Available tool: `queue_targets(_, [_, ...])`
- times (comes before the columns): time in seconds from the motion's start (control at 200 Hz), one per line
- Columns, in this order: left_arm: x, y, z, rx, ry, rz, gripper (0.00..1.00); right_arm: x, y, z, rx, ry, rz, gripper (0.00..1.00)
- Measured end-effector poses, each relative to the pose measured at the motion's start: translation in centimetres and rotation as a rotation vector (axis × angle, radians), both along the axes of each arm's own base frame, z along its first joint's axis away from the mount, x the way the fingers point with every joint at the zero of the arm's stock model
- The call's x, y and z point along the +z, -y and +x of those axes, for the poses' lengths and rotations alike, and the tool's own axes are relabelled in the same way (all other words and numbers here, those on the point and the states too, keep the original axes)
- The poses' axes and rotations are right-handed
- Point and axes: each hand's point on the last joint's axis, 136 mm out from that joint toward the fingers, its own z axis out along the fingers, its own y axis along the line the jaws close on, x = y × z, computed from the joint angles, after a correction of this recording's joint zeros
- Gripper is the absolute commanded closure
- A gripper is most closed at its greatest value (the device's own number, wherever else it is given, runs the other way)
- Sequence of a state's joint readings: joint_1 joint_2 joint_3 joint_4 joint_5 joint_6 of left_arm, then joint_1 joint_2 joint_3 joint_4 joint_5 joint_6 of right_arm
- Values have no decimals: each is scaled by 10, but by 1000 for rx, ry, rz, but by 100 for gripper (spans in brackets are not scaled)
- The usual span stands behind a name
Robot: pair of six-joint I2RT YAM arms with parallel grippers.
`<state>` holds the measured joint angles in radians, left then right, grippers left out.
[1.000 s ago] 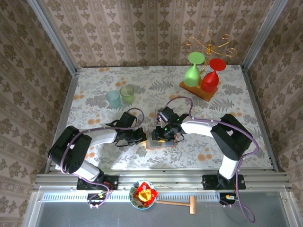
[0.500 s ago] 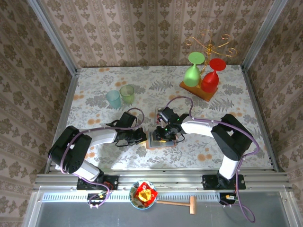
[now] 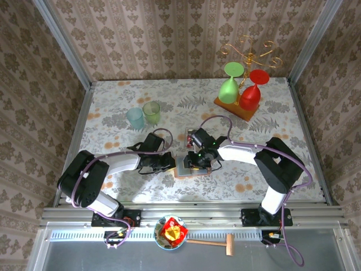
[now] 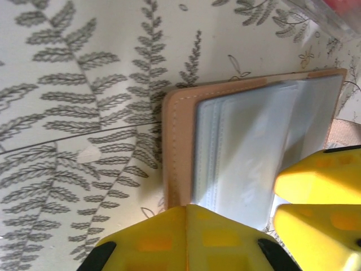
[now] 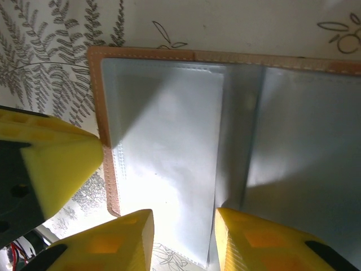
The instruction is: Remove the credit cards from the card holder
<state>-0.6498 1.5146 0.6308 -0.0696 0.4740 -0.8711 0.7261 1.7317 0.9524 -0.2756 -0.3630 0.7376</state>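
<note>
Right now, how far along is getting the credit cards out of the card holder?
Done: the card holder lies open. In hand: the left gripper, shut, presses its edge; the right gripper hovers open over the grey pockets. Left: pulling any cards inside; the pockets in view look blank.

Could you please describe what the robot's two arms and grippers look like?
Both the left arm and right arm have black joints joined by pale silver links, with purple cables looping along them. The fingers are blocky bright yellow on black mounts.
</note>
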Motion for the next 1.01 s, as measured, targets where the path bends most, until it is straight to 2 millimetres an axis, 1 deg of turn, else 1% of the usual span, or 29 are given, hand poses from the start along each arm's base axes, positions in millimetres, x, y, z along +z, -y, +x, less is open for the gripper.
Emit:
queue_targets(0.185, [10,9,3,-17,24,-14,92,-1,4,0,-7,1,2,67])
queue_targets(0.38, [11,12,1,-24,26,-12,90,-2,8,0,-16,3,5,67])
queue_targets(0.54, [17,18,3,-27,34,-23,87,-3,12,1,-26,5,16,68])
queue_targets(0.66, [20,21,5,-24,38,-32,87,-5,14,1,-35,4,29,69])
queue_targets(0.795, [19,23,4,-25,34,-33,87,-4,15,1,-39,4,47,70])
queue_targets(1.005, [12,24,5,-19,19,-26,81,-2,16,0,-42,7,53,71])
